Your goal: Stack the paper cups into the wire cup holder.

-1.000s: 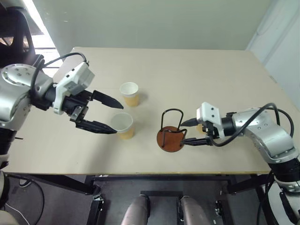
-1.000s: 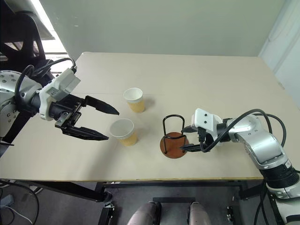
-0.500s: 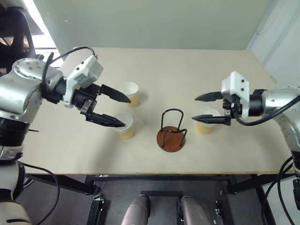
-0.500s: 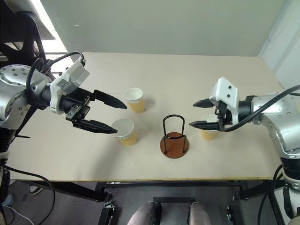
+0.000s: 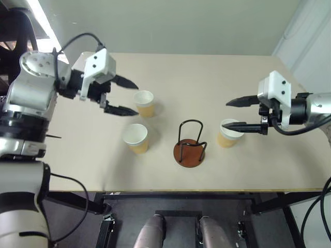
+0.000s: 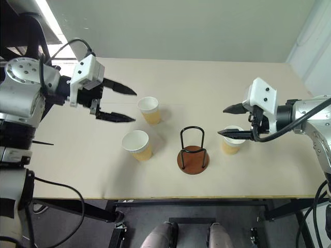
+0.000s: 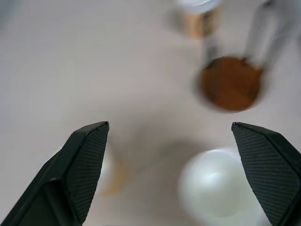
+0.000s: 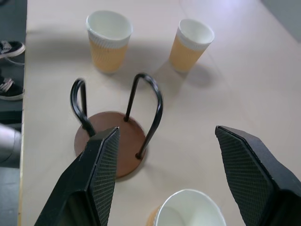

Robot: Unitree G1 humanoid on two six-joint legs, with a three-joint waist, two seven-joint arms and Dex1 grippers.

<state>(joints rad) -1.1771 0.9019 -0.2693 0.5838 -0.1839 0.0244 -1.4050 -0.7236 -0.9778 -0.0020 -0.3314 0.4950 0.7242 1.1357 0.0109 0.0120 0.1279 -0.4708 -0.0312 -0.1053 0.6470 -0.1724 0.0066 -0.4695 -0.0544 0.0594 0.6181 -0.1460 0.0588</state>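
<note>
Three paper cups stand upright on the table: one toward the back (image 5: 143,103), one nearer the front left (image 5: 136,138) and one on the right (image 5: 227,133). Between them stands the wire cup holder (image 5: 189,145), with nothing in it. My left gripper (image 5: 136,99) is open and hovers just left of the back cup, holding nothing. Above the right cup, my right gripper (image 5: 225,113) is open and holds nothing. The right wrist view looks down on the holder (image 8: 117,141), the right cup's rim (image 8: 188,212) and the other two cups (image 8: 108,40) (image 8: 190,42).
The beige table (image 5: 217,72) reaches well beyond the cups toward the wall. A dark chair (image 5: 15,36) stands off its back left corner. Shoes (image 8: 10,49) lie on the floor past the table's edge.
My left gripper moved from beside the front left cup backward to the back cup. My right gripper rose from the holder's base and moved right, above the right cup.
</note>
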